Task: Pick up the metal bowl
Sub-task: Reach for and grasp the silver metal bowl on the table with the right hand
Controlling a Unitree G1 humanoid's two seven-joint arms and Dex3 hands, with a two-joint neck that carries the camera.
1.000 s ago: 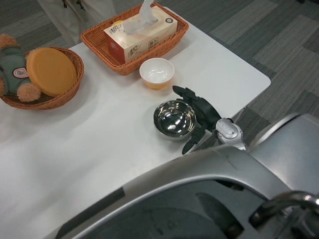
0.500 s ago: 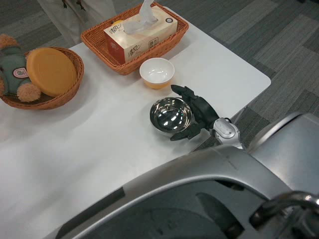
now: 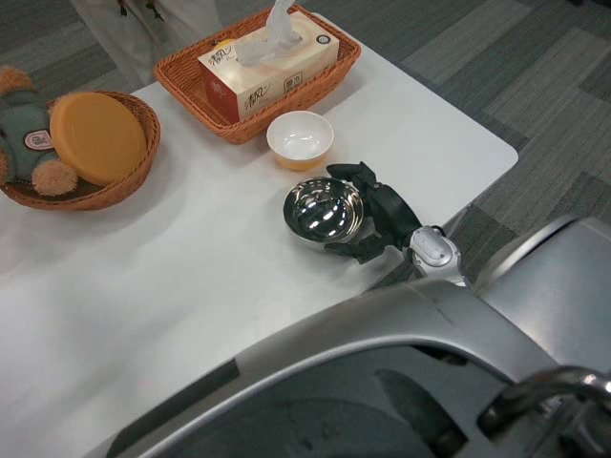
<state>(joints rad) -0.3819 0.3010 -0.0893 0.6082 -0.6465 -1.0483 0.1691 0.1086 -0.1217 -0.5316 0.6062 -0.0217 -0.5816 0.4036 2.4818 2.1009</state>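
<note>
The shiny metal bowl (image 3: 322,210) is near the middle right of the white table (image 3: 191,277), tilted slightly. My right hand (image 3: 375,212) grips it from its right side, fingers curled around the rim at the back and under the near edge. My left hand is not in view; only a large silver forearm fills the bottom of the picture.
A small white and orange bowl (image 3: 300,138) stands just behind the metal bowl. Further back, an orange wicker basket (image 3: 191,81) holds a tissue box (image 3: 269,62). At the far left a round basket (image 3: 124,176) holds an orange disc (image 3: 96,135) and a plush toy (image 3: 24,129).
My right hand's fingers have closed around the metal bowl, which has shifted a little to the left and back and now tilts.
</note>
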